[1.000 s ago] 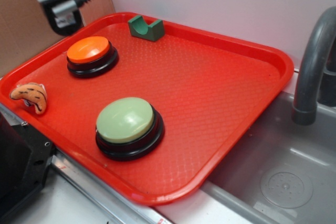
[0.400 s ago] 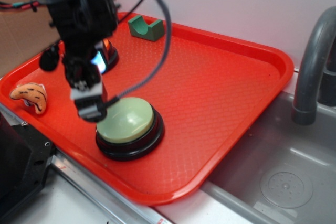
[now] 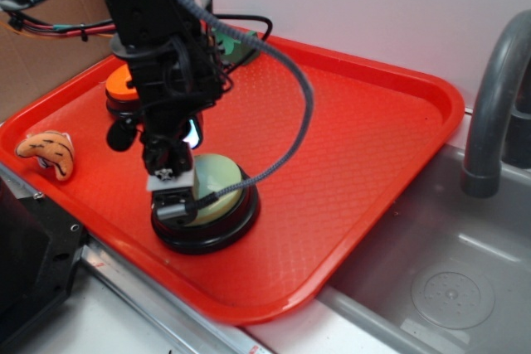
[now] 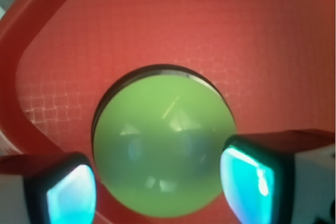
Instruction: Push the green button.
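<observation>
Orange-and-tan, a small curved plush toy (image 3: 47, 153) lies at the far left edge of a textured red plastic serving tray (image 3: 348, 130) in the exterior view. Just right of it, partly hidden behind the arm, sits a round orange-topped push button (image 3: 122, 87) on a black base. The black WidowX arm, trailing dark cables, reaches down over the tray's near left part, and its gripper (image 3: 174, 199) sits on the left portion of the large round pale sage-green domed push button (image 3: 217, 184), which rests on a black circular base near the tray's front edge. Behind the arm, at the tray's back rim, only a sliver of a small dark green block (image 3: 241, 46) shows. At far right, a grey curved tap (image 3: 494, 105) rises over a grey sink basin (image 3: 448, 279) beside the tray.

From the wrist camera, the green dome (image 4: 163, 145) fills the lower centre of the view, ringed by its black base against the red tray (image 4: 252, 35). Both fingers (image 4: 251, 179), with pads glowing teal, stand spread wide apart, one at each lower corner, flanking the dome with nothing gripped between them. Whether the fingertips press on the dome cannot be told from this view.
</observation>
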Tool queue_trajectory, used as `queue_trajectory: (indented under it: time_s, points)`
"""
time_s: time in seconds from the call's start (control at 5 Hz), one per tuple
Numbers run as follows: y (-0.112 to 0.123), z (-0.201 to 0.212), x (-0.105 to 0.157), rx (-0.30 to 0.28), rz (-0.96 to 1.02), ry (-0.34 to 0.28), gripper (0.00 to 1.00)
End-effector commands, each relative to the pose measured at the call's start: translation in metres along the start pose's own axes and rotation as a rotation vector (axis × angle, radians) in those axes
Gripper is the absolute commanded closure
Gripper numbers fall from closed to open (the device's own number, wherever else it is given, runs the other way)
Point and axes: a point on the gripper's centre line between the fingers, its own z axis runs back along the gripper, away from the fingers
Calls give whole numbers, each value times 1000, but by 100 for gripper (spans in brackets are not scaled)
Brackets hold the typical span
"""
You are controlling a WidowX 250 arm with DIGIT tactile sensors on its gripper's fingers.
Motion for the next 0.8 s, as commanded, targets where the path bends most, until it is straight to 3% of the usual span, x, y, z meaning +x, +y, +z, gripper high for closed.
queue_trajectory:
  time_s: [0.0, 0.4, 0.6]
  points:
    - [1, -11, -3, -28, -22, -40, 0]
    - [2, -4, -1, -15, -18, -40, 0]
    - [8, 24, 3, -40, 10, -21, 0]
